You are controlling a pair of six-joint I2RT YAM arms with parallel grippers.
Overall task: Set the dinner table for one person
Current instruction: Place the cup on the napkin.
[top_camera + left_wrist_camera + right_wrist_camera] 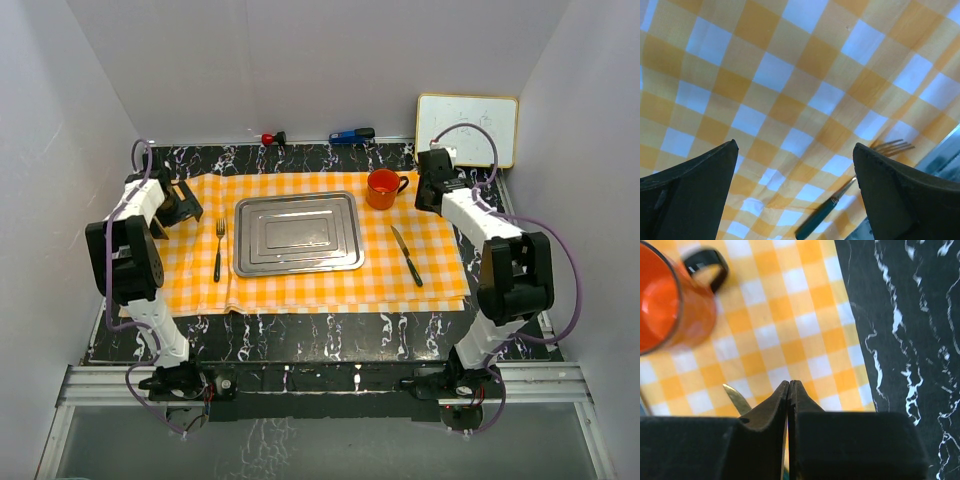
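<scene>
The right tool (789,386) is pressed fully closed with nothing between its fingers, above the checked cloth (790,325) near the cloth's right edge. An orange mug (670,300) sits at the upper left of that wrist frame, and a knife (735,397) tip shows just left of the fingertips. The left tool (795,150) is spread wide and empty over the cloth, with a fork (840,202) at the lower right of its frame. In the top view a steel tray (298,233) lies mid-frame between fork and knife. The black veined counter (320,345) carries everything and shows around the edges of the cloth.
</scene>
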